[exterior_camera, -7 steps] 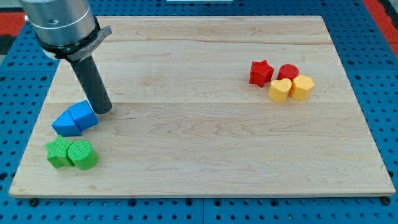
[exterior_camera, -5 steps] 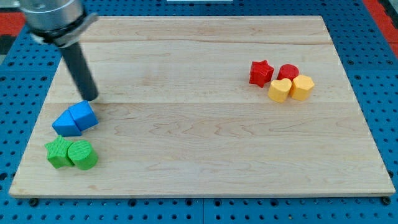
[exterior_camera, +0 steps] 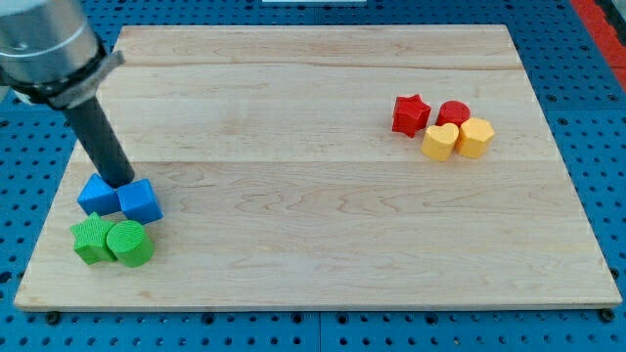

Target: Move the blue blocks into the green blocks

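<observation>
Camera view: my tip (exterior_camera: 121,182) — bare rod, nothing to clasp — presses the blue blocks (exterior_camera: 119,198) from above, nudging them up against the green blocks (exterior_camera: 112,242) just below.

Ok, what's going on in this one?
A single arm with a rod is pushing blocks on a wooden board. My tip sits at the top edge of the two blue blocks, at the seam between them. They lie just above the two green blocks near the view's bottom left, about touching them. A red star, a red cylinder and two yellow blocks sit in an untouched cluster at the upper right.
</observation>
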